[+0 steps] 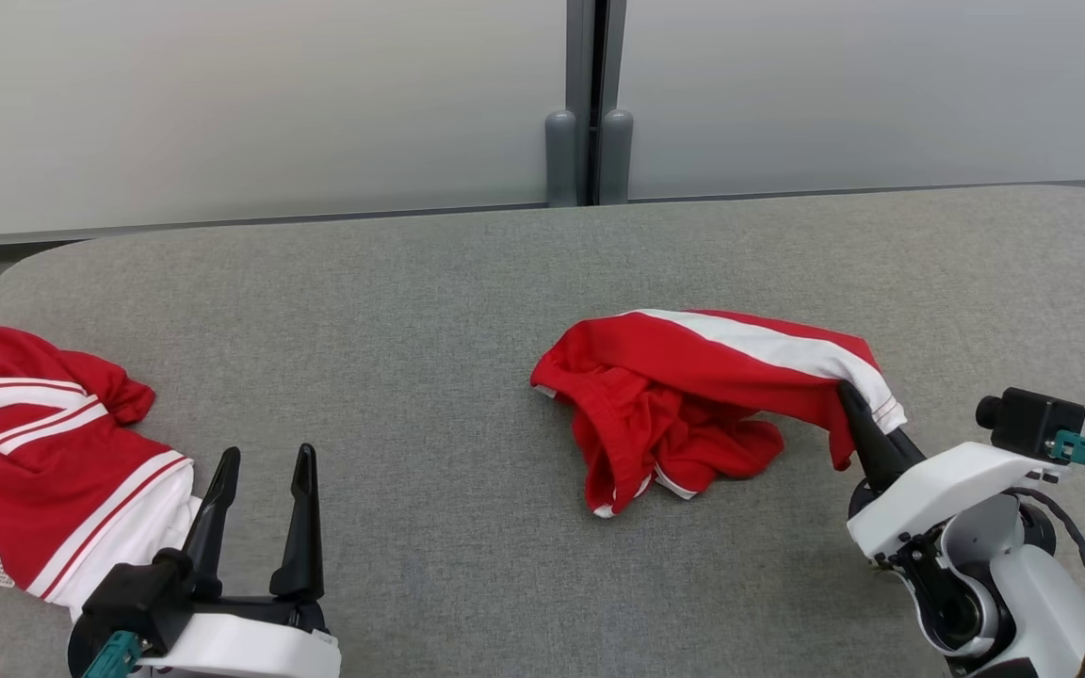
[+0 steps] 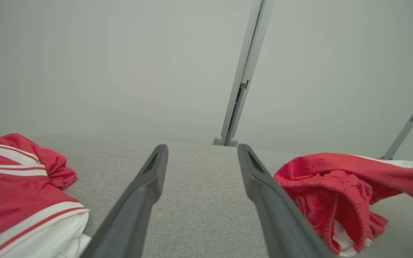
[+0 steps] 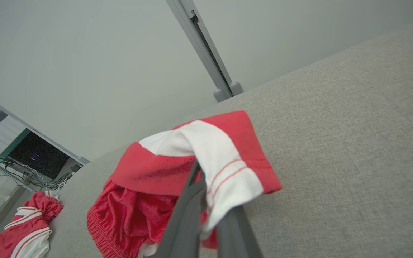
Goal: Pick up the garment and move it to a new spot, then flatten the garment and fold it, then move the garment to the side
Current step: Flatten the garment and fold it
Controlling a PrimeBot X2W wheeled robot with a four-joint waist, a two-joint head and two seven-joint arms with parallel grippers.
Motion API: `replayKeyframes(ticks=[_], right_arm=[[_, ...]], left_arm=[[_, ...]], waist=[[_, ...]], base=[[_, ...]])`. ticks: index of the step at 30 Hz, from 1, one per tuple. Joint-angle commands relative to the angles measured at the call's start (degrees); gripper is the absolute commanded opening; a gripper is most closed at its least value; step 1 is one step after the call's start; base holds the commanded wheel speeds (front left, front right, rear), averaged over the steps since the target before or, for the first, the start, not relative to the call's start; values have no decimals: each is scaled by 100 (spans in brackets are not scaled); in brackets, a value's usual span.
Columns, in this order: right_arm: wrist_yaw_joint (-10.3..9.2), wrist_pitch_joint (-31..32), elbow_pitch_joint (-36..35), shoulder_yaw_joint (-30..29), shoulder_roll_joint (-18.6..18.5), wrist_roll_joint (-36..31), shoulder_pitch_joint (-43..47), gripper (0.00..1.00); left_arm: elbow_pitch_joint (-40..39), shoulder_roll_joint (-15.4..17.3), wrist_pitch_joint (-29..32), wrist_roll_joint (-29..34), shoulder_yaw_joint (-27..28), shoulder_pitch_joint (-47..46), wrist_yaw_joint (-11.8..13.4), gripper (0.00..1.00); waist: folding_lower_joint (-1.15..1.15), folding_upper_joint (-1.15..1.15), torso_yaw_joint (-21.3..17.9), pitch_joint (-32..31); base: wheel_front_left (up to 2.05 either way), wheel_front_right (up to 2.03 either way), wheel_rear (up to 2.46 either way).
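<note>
The garment [image 1: 693, 386] is a pair of red shorts with a white side stripe, crumpled in the middle of the grey table [image 1: 467, 282]. Its right end is lifted off the surface and drapes over my right gripper [image 1: 851, 400], which is shut on the white-striped hem [image 3: 224, 179]. The bunched waistband side [image 2: 321, 193] still rests on the table. My left gripper [image 1: 263, 463] hovers open at the lower left, nothing between its fingers [image 2: 145, 186], with the garment off to its right.
A second red and white garment [image 1: 43, 452] lies crumpled at the table's left edge, just left of my left gripper. A grey panel wall with a vertical post [image 1: 590, 104] stands behind the table's far edge.
</note>
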Motion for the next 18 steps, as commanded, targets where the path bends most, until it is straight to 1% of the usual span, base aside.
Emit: replayKeyframes(ticks=[1, 3, 6, 8, 10, 11, 13, 17, 18], right_arm=[[13, 219, -281, -72, -49, 108, 162, 0], [13, 571, -654, -56, -208, 264, 300, 0], [11, 1159, -1191, 194, -609, 497, 593, 0], [11, 1465, -1372, 203, -890, 635, 794, 0], [12, 1676, -1417, 117, -1125, 680, 940, 0], [12, 1676, -1417, 117, -1125, 680, 940, 0], [12, 1830, -1359, 13, -1293, 657, 1045, 0], [11, 2134, -1047, -54, -1591, 409, 1147, 0], [11, 2190, -962, -74, -1604, 389, 1150, 0]], left_arm=[[35, 23, -1, 68, 20, -42, -32, 100], [69, 26, -1, 80, 3, -67, -48, 100], [115, 36, -1, 84, -21, -116, -83, 100], [134, 53, -1, 87, -28, -158, -98, 100], [148, 70, -1, 93, -30, -172, -98, 100], [148, 70, -1, 93, -30, -172, -98, 100], [166, 94, -1, 99, -30, -167, -91, 100], [197, 122, 20, 89, -58, -214, -85, 100], [203, 127, 32, 88, -66, -228, -87, 100]], waist=[[0, 0, -64, 26], [0, 0, -94, 44], [0, 0, -110, 66], [0, 0, -111, 81], [0, 0, -110, 91], [0, 0, -110, 91], [0, 0, -109, 107], [0, 0, -79, 131], [0, 0, -67, 137]], base=[[0, 0, 0], [0, 0, 0], [0, 0, 0], [0, 0, 0], [0, 0, 0], [0, 0, 0], [0, 0, 0], [0, 0, 0], [0, 0, 0]])
